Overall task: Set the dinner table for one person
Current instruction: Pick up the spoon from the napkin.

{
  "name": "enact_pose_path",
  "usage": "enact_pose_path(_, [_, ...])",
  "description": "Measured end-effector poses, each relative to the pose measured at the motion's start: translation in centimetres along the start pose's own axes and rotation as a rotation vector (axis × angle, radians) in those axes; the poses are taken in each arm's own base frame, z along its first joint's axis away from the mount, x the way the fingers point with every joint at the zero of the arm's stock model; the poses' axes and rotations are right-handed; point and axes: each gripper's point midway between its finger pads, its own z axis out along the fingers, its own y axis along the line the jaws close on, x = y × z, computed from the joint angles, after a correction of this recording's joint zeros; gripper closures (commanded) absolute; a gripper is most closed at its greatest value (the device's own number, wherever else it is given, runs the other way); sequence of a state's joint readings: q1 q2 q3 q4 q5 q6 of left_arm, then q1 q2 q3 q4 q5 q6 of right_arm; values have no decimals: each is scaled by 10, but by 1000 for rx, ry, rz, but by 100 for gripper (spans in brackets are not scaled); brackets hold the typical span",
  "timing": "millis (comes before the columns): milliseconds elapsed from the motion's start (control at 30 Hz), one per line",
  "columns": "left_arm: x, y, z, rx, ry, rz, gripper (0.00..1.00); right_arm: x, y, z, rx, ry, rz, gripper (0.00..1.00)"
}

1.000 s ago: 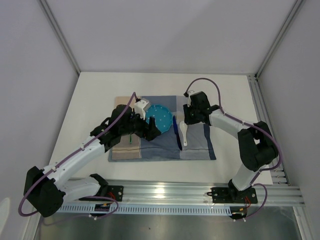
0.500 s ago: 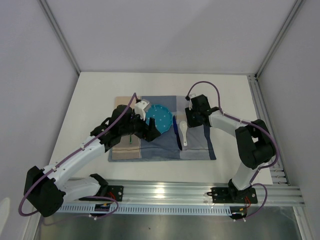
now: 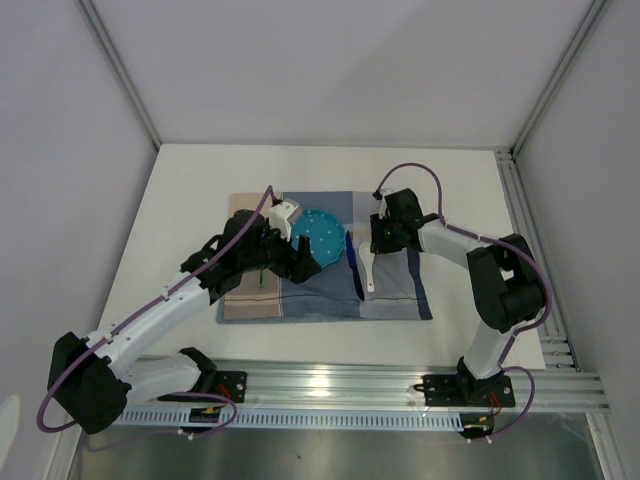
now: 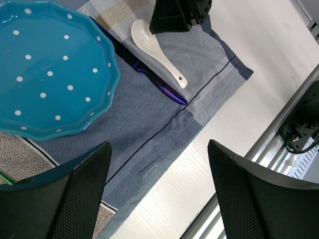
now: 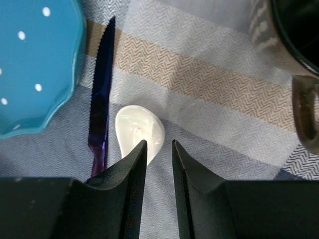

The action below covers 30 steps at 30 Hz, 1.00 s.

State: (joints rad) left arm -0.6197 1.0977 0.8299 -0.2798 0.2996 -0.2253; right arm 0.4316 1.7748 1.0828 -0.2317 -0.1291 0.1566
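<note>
Desk (image 3: pixel 190 200): white top with silver rails along the near and right edges. It filled the cell floor and carried everything else, with both arm bases at its near edge.

Placemat (image 3: pixel 400 295): blue-and-beige checked cloth, flat at mid-desk, with bare white desk showing on all four sides.

Plate (image 3: pixel 325 235): teal with white dots and a scalloped rim, sitting on the placemat a little toward its far side, about mid-width.

Left gripper (image 4: pixel 158 149): jaws stood wide apart, nothing between them and nothing held. It hung over the placemat just near-side of the plate. In the left wrist view, cloth and a strip of bare desk showed through the gap.

Right gripper (image 5: pixel 158 147): jaws nearly together, leaving only a narrow slot. The edge of the spoon's bowl and cloth showed in that slot, but no grip was seen. Its tips were low over the bowl end of the spoon (image 5: pixel 139 132); contact could not be judged.

Mug (image 5: pixel 294 35): dark, with its handle in view, on the placemat at the upper right of the right wrist view. It was hidden beneath the right arm from overhead.

Knife (image 4: pixel 149 74): dark blue with a serrated blade, flat on the placemat just right of the plate rim, between plate and spoon.

Spoon: white, flat on the placemat just right of the knife, roughly parallel to it, bowl toward the far side.
</note>
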Motion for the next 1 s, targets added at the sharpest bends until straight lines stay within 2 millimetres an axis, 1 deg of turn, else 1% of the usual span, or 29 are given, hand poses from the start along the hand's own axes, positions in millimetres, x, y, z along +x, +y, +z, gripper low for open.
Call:
enact_pose_path(233, [0,0,0,0,0,0,18,-2,9,3,-47,-7,18,71])
enact_pose_path(400, [0,0,0,0,0,0,18,8,8,13,-53,27,33,74])
enact_pose_path(600, [0,0,0,0,0,1,18,7,9,13,-59,26,37,74])
enact_pose_path(733, [0,0,0,0,0,1,18,7,9,13,-59,26,37,69])
enact_pose_path(833, [0,0,0,0,0,1,18,8,9,13,-58,28,36,66])
enact_pose_path(1000, [0,0,0,0,0,1,18,10,10,11,-58,42,28,66])
